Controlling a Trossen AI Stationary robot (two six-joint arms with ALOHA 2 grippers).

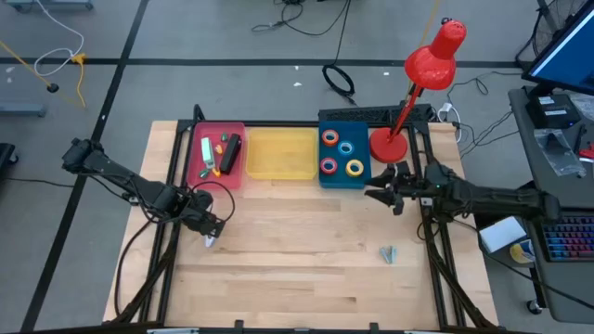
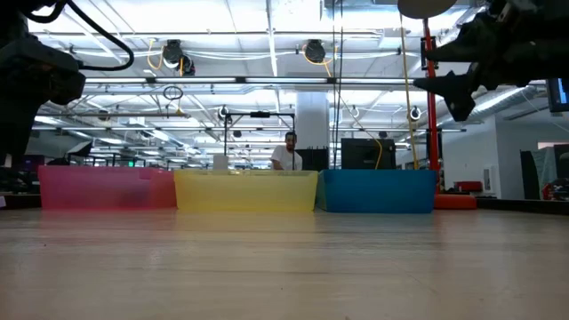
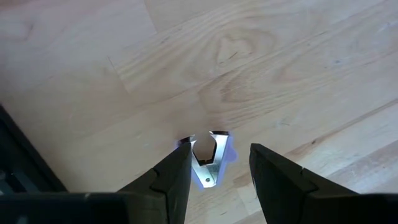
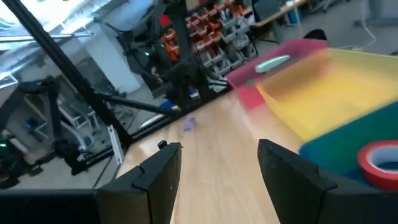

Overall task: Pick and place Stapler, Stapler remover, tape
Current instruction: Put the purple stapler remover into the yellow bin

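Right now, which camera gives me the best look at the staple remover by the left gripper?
The left wrist view: the staple remover lies on the wood below the left gripper fingers, its metal claws clear. The high view shows only a pale speck below that gripper. The right wrist view shows a distant blur; the low view does not show it.

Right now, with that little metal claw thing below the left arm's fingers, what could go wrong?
1. The left gripper hovers above the staple remover and its narrow metal body; a grip that thin might slip or twist.
2. A second staple remover lies alone near the table's front right and could be overlooked.
3. The right gripper hangs open beside the blue bin and the red lamp, and could bump them.
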